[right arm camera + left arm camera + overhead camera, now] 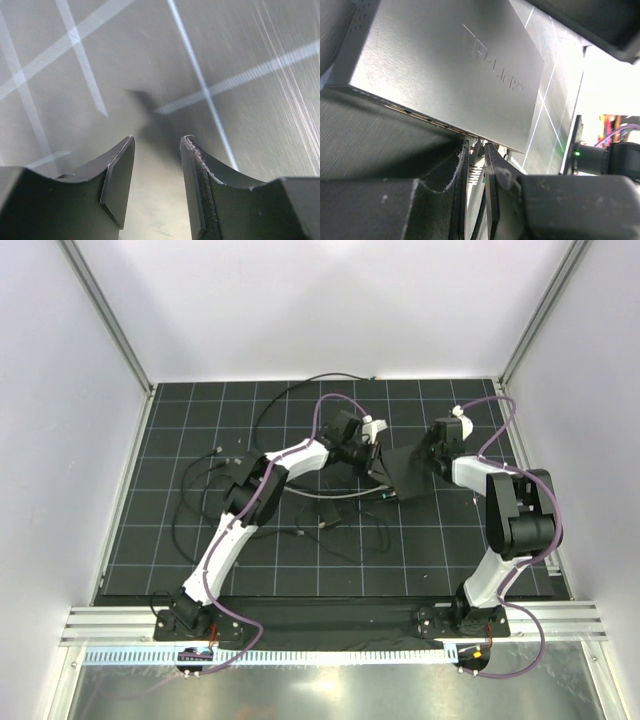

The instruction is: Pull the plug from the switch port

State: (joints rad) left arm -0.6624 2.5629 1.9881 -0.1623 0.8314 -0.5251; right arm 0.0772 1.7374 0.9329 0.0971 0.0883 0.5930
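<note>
The flat grey metal switch box (405,475) sits tilted at mid-mat between both arms. In the left wrist view its TP-Link top (450,70) fills the frame, with the port row (435,121) along the lower edge. My left gripper (368,452) is at the box's left edge. Its fingers (476,146) are shut on a pale plug (478,167) sitting in a switch port (479,140) near the row's right end. My right gripper (437,458) is at the box's right edge. Its fingers (157,140) are open with nothing between them.
Loose thin black cables (205,490) lie on the gridded black mat (330,560) left of the box. A grey cable (330,496) runs under my left arm. Another black cable (300,388) loops at the back. White walls and metal rails enclose the mat.
</note>
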